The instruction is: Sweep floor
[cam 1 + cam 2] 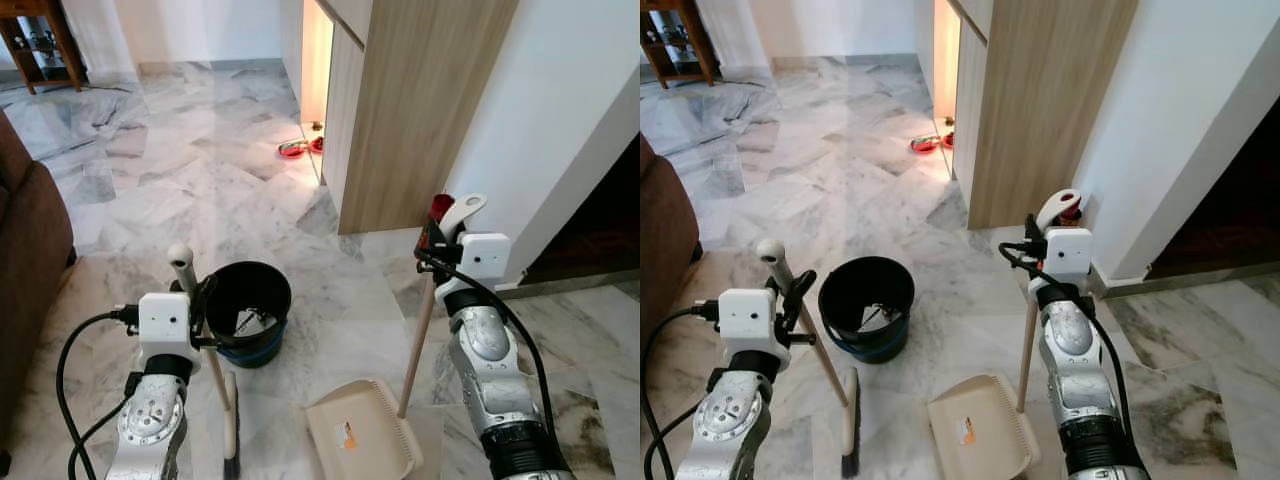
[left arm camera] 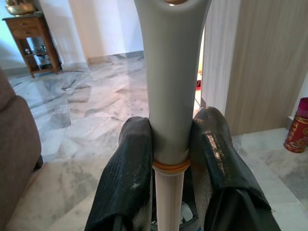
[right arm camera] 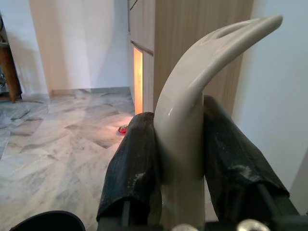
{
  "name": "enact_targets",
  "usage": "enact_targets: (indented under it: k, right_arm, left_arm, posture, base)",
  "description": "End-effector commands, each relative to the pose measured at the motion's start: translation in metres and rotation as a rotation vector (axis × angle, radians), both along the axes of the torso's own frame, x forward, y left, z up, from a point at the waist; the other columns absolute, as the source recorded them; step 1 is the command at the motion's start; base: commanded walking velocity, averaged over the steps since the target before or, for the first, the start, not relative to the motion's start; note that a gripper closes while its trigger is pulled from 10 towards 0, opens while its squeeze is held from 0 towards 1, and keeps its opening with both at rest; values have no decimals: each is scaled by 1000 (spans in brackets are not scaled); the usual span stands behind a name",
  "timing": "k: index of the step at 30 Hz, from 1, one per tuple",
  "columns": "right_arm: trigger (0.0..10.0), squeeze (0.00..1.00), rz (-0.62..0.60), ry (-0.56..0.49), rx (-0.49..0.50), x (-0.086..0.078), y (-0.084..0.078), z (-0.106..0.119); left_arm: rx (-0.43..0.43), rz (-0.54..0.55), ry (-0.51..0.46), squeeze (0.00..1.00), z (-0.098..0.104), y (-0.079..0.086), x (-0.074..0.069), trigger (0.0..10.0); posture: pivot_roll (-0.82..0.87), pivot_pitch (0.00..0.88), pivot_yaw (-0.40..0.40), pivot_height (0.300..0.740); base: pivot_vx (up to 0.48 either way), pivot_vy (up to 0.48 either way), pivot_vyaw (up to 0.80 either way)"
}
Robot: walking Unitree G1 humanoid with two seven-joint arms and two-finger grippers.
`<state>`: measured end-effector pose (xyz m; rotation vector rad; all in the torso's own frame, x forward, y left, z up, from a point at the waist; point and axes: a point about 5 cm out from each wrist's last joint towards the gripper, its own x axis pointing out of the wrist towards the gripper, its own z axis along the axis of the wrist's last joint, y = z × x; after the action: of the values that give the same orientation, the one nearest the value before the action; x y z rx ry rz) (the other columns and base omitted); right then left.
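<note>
Left gripper (image 2: 169, 159) was clamped on the broom handle (image 2: 171, 82), both black fingers (image 2: 127, 178) pressed against the grey-white grip just above its orange collar; narrow gap, fully taken up by the handle. Right gripper (image 3: 178, 154) was closed the same way on the dustpan handle (image 3: 192, 91), fingers either side of the curved cream grip below its hooked, slotted end.

Broom (image 1: 215, 380) stood tilted in front of the left arm; rounded top near the wrist camera box, pale shaft running down to a dark brush head (image 1: 231, 462) on the marble floor (image 1: 180, 170). Dustpan (image 1: 360, 435) sat flat on the floor between the two arms, cream tray with a small orange label, its wooden pole rising to the right gripper.

Black bucket (image 1: 247, 305) stood on the floor just beyond the broom, some debris inside; red bowls (image 1: 296, 149) lay by the lit gap beside the wooden cabinet (image 1: 400, 110); brown sofa (image 1: 30, 260) at the robot's left.
</note>
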<state>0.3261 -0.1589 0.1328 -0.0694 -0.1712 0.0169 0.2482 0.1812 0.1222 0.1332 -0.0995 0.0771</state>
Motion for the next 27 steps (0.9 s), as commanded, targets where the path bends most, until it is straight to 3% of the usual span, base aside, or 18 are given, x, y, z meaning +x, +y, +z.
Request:
enact_targets:
  k: [1, 7, 14, 27]
  right_arm:
    - [10000, 0, -13, -29, -3, 2, -3, 8]
    - [10000, 0, -17, -25, -5, 2, -4, 8]
    - [10000, 0, -18, -25, -4, 3, -3, 9]
    - [10000, 0, -14, -28, -9, 5, -2, 11]
  left_arm:
    - [-6, -1, -23, 0, 4, -2, 2, 10000]
    - [0, -2, -19, 0, 4, -3, 2, 10000]
    - [-3, 6, -21, 0, 5, -3, 3, 10000]
    - [-7, 6, -28, 0, 6, -3, 3, 10000]
  posture:
    - [-5, 15, -37, 740]
    - [-3, 27, -38, 740]
    - [0, 29, -41, 740]
    - [-4, 29, -47, 740]
  base:
    - [0, 0, -800]
    - [0, 0, -800]
    - [0, -374, -800]
    - [0, 0, -800]
